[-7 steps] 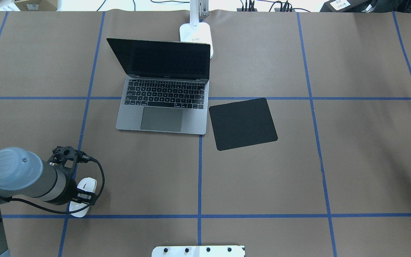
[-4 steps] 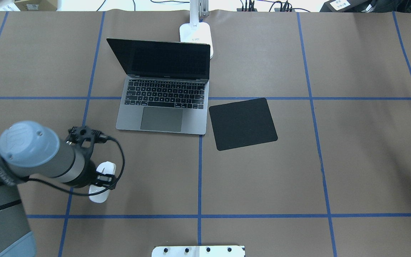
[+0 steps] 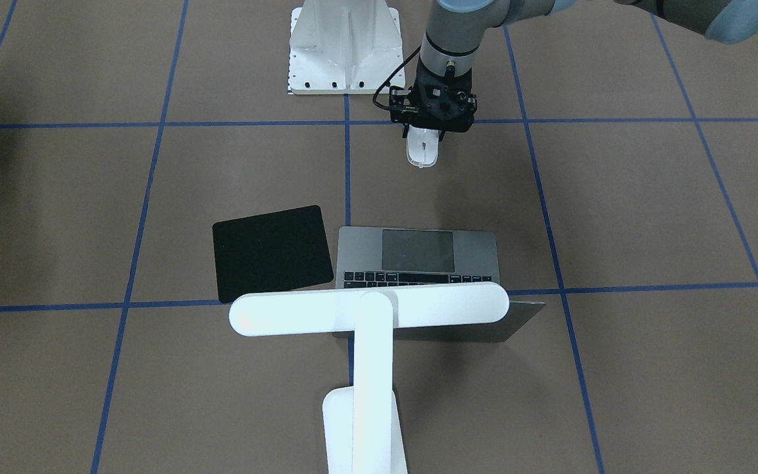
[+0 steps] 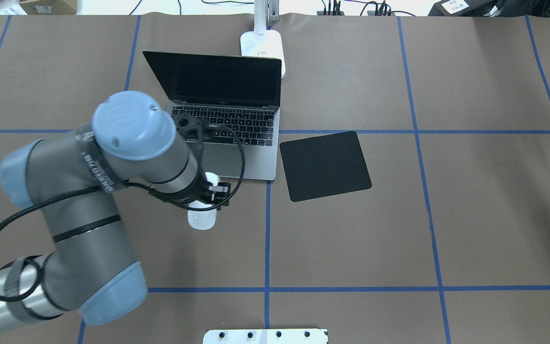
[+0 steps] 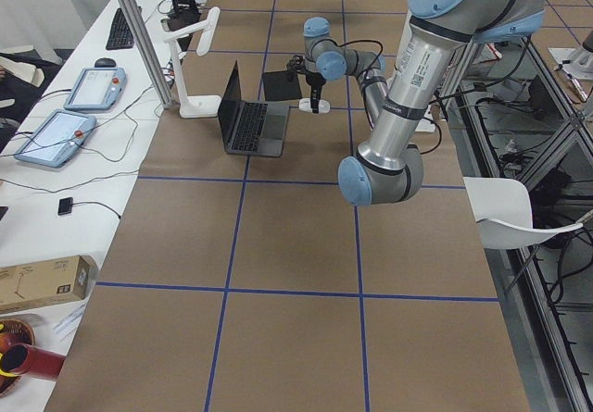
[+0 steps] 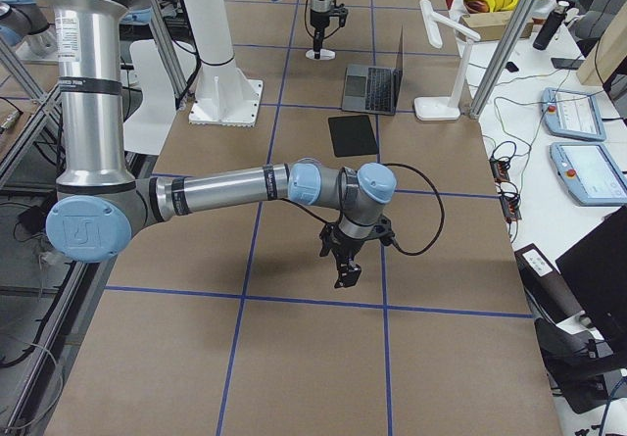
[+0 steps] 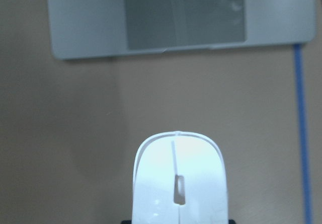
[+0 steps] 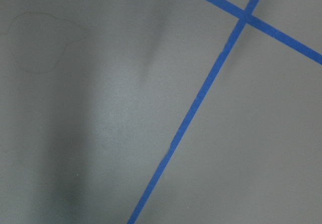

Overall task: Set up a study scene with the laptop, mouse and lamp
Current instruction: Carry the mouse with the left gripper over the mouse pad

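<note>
My left gripper (image 4: 206, 199) is shut on the white mouse (image 4: 202, 220), holding it by its sides over the table just in front of the open grey laptop (image 4: 248, 126). The left wrist view shows the mouse (image 7: 178, 183) pointing at the laptop's trackpad (image 7: 186, 15). In the front-facing view the mouse (image 3: 422, 151) hangs below the gripper (image 3: 426, 135). The white T-shaped lamp (image 3: 369, 308) stands behind the laptop (image 3: 417, 250). My right gripper (image 6: 345, 265) hovers over bare table far from these; it is open.
A flat black square pad (image 4: 325, 166) lies right of the laptop, also showing in the front-facing view (image 3: 270, 253). The white bolted pedestal (image 3: 345, 46) stands at the robot's edge. Blue tape lines cross the brown table cover.
My left arm has carried the mouse from the front left of the table forward and to the right, up to the laptop's front edge. Laptop, pad and lamp have not moved.
</note>
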Tool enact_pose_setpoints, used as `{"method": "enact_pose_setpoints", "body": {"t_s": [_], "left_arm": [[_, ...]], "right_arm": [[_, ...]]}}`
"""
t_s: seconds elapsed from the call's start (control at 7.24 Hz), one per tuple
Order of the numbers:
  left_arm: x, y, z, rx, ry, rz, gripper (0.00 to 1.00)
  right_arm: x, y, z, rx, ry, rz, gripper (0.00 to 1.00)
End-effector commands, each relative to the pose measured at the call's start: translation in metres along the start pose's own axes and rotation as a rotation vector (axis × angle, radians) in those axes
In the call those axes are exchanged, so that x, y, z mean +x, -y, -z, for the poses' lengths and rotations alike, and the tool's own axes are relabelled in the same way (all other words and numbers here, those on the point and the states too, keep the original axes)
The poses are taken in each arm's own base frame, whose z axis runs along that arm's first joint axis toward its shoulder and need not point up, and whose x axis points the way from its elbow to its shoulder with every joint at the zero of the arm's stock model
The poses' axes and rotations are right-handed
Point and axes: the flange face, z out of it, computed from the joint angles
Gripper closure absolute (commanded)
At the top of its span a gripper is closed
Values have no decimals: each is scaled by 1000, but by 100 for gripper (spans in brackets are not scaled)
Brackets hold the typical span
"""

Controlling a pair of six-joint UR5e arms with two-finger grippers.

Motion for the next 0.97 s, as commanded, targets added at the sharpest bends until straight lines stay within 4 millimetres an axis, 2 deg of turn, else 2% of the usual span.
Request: {"method": "enact_pose_setpoints", "body": {"t_s": [0.0, 0.28, 0.41, 0.69, 0.83], "left_arm": [[75, 32, 5, 14, -18, 84, 87], [143, 67, 2, 60, -11, 153, 87], [166, 83, -8, 81, -20, 165, 87], [197, 116, -53, 197, -24, 220, 87], [229, 117, -64, 225, -9, 234, 87]], "right_arm": [[-1, 4, 5, 16, 12, -5, 0], [-6, 2, 5, 31, 54, -18, 0], [-5, 1, 3, 30, 59, -20, 0], [-7, 4, 4, 37, 75, -20, 0], [-7, 7, 4, 37, 76, -26, 0]]}}
